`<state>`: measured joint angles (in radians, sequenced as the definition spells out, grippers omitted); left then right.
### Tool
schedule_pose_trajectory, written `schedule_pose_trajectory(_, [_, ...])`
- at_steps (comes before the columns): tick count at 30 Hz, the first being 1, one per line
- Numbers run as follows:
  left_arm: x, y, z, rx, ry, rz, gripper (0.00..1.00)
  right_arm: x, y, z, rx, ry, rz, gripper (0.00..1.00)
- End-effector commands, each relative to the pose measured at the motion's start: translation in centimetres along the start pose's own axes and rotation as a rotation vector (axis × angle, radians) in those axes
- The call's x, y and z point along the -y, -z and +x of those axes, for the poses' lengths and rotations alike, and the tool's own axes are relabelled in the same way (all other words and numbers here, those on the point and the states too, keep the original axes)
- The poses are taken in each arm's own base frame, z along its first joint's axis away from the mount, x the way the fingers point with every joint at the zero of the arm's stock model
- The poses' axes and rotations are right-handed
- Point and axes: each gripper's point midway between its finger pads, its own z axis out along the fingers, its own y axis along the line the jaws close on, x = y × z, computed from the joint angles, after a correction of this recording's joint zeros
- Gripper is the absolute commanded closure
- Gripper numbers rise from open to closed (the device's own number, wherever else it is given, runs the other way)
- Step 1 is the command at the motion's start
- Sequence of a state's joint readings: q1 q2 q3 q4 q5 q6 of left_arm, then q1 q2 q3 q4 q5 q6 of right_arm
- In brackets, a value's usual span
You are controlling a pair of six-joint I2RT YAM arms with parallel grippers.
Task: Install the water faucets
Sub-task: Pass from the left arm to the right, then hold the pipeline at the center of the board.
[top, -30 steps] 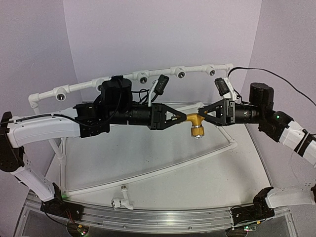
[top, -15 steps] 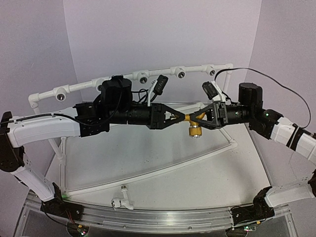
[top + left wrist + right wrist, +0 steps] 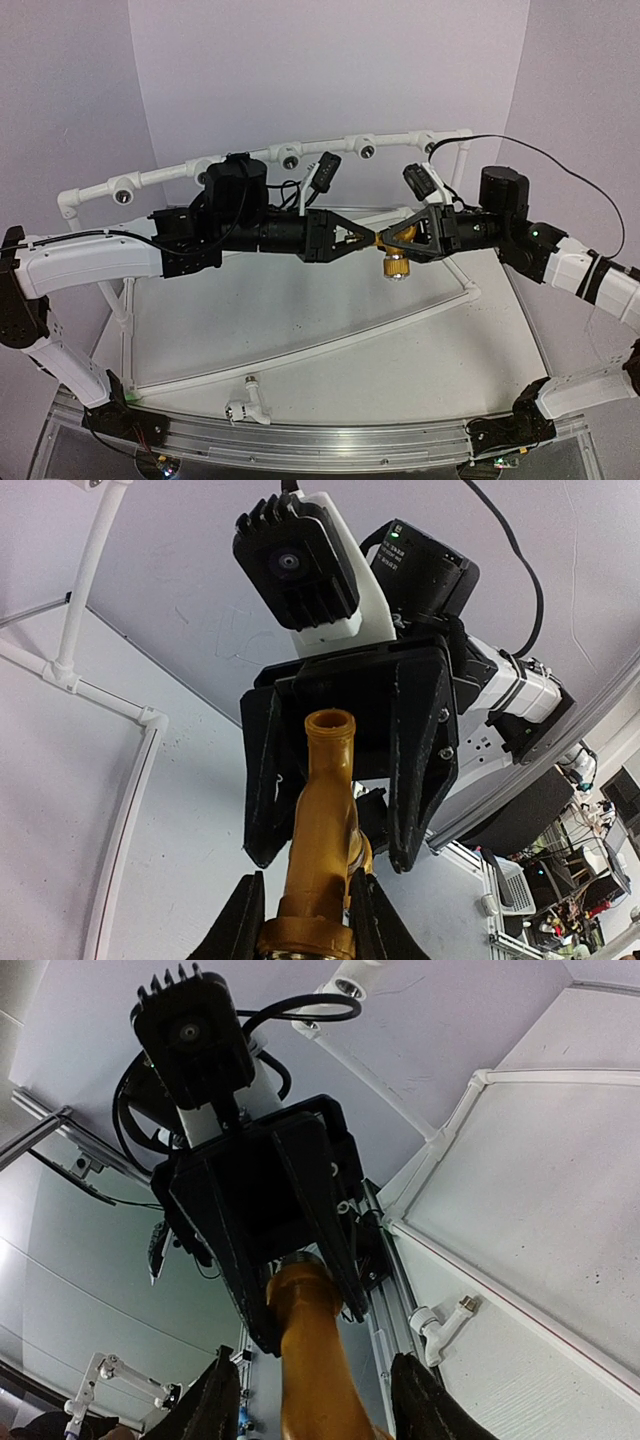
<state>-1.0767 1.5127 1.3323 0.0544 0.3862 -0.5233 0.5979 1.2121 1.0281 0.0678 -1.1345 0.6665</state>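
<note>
The yellow-orange faucet [image 3: 396, 262] is held in the air above the counter [image 3: 300, 335], over its middle and toward the far edge, where the two arms meet nose to nose. The left end effector [image 3: 368, 238] is pinching this faucet. In the left wrist view its two fingertips [image 3: 243, 920] press against the gold body at the brass collar, one on each side. The smooth open end of the faucet points away from the left arm and into the right end effector [image 3: 386, 239]. The right end effector is partly spread and straddles that end. Its black fingers [image 3: 420, 760] stand on either side of the gold body. In the right wrist view a strip of background shows between each finger and the faucet, so no clamp is visible there. Seen from above, the faucet's knurled knob hangs below the point where the two end effectors meet. The white faucet [image 3: 247, 408] lies on the counter near the front edge, left of centre, well apart from both end effectors. The white pipe frame [image 3: 165, 177], with its round dark sockets, runs along the far edge of the counter behind both arms.
</note>
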Motion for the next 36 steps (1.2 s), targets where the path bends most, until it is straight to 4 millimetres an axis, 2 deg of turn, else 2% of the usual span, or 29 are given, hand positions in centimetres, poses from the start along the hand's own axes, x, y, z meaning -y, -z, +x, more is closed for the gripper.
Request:
schedule_pose_trajectory(1, [1.4,0.3,-2.3,0.073,-0.039,0.040,1.00,-0.8,-0.5,0.4,-0.025,0.041,-0.057,0.58])
schedule_pose_trajectory(5, [1.3,0.3,-2.3,0.072,-0.037,0.042,1.00,-0.7,-0.7,0.6,-0.030,0.040,-0.058,0.65])
schedule_pose_trajectory(8, [1.2,0.2,-2.2,0.069,-0.033,0.041,1.00,-0.8,-0.7,0.6,-0.034,0.043,-0.063,0.94])
schedule_pose_trajectory(9, [1.1,0.2,-2.2,0.070,-0.031,0.038,1.00,-0.8,-0.7,0.7,-0.035,0.047,-0.064,1.00])
schedule_pose_trajectory(12, [0.8,0.4,-2.2,0.076,-0.024,0.023,0.99,-0.8,-0.3,0.7,-0.003,0.085,-0.036,1.00])
schedule_pose_trajectory(13, [0.5,0.5,-2.3,0.083,-0.019,0.011,0.90,-0.6,-0.1,0.6,0.016,0.099,-0.009,1.00])
schedule_pose_trajectory(15, [0.0,1.0,-2.4,0.103,-0.018,-0.023,0.64,0.7,0.5,0.2,0.063,0.144,0.109,1.00])
schedule_pose_trajectory(18, [-1.2,1.9,-2.5,0.136,-0.016,-0.092,0.11,3.9,2.7,-0.8,0.100,0.252,0.407,1.00])
schedule_pose_trajectory(20, [-1.7,2.3,-2.1,0.138,-0.021,-0.123,0.01,6.7,5.2,-1.3,0.092,0.356,0.653,1.00])
schedule_pose_trajectory(22, [-2.4,2.3,-1.6,0.123,-0.027,-0.152,0.00,9.0,8.6,-2.7,0.091,0.495,0.917,1.00])
schedule_pose_trajectory(25, [-2.7,1.5,0.1,0.076,-0.091,-0.169,0.00,10.2,12.0,-4.0,0.026,0.716,1.161,1.00])
schedule_pose_trajectory(27, [-3.5,0.2,2.0,0.022,-0.161,-0.193,0.00,10.8,14.3,-5.4,-0.050,0.839,1.331,1.00])
schedule_pose_trajectory(29, [-4.9,-1.5,4.1,-0.053,-0.198,-0.228,0.04,10.9,17.2,-7.3,-0.071,0.901,1.540,1.00])
schedule_pose_trajectory(32, [-8.1,-4.6,8.2,-0.208,-0.220,-0.282,0.13,10.3,20.6,-9.9,-0.094,0.936,1.774,1.00])
schedule_pose_trajectory(34, [-10.2,-6.8,10.8,-0.291,-0.253,-0.305,0.11,9.9,22.1,-11.3,-0.081,0.909,1.869,1.00])
schedule_pose_trajectory(36, [-12.6,-8.6,13.4,-0.371,-0.296,-0.328,0.08,8.7,23.3,-13.0,0.023,0.863,1.893,1.00])
